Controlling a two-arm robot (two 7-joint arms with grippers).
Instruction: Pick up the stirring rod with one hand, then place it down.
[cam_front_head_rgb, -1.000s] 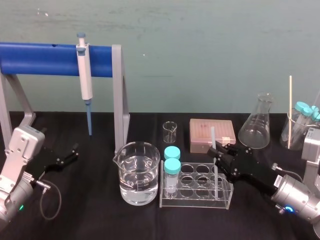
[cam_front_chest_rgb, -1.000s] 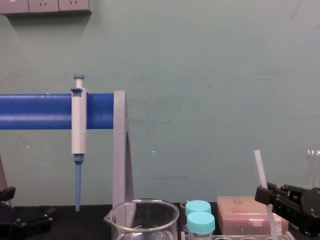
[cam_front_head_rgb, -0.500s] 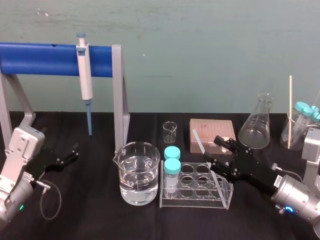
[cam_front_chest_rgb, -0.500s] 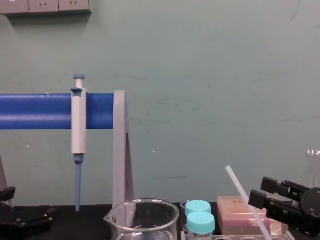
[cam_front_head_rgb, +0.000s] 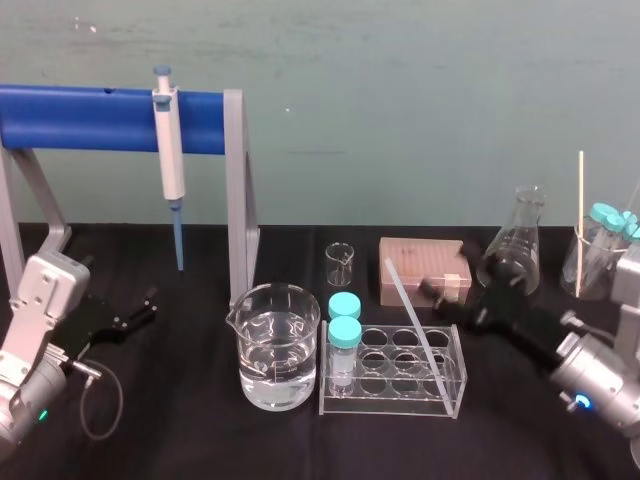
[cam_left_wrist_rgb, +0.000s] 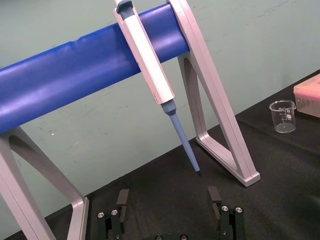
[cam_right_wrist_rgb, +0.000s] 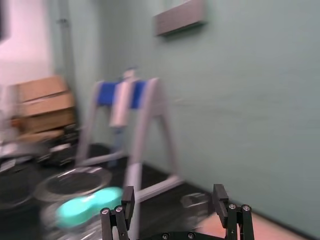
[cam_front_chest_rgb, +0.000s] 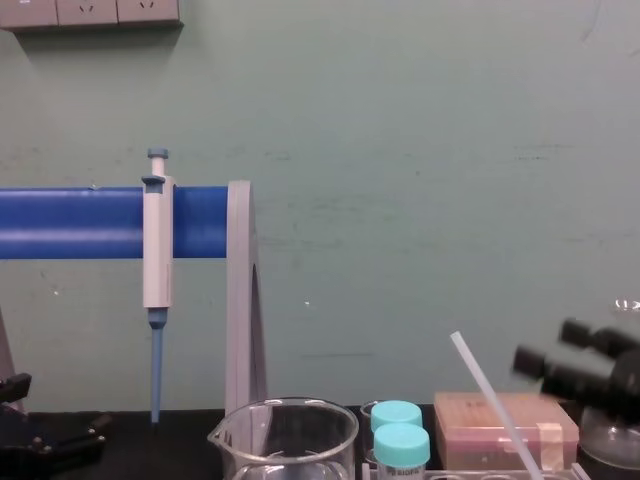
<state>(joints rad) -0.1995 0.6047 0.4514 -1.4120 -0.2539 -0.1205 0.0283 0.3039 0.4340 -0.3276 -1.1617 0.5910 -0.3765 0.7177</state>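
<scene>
We see the right pincer (cam_right_wrist_rgb: 172, 197), right of centre, spread apart and holding nothing, just beside the stirring rod (cam_front_head_rgb: 412, 315) leaning in the rack (cam_front_head_rgb: 390, 408) with two vials (cam_front_head_rgb: 344, 335), a beaker (cam_front_head_rgb: 280, 350) of water alongside, the left pincer (cam_left_wrist_rgb: 170, 200) apart at lower left.

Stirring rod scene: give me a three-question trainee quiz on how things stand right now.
1. True or false: the right hand is shut on the stirring rod.
2. How many cyan-capped vials stand in the clear tube rack? A) one B) two C) four
3. Fill in: the rod stands ____, lower end in the rack, top toward the robot's left.
Key: 1 false: it is open, apart from the rod; the left hand sits parked, open, at the robot's left. 2 B. 3 tilted.
</scene>
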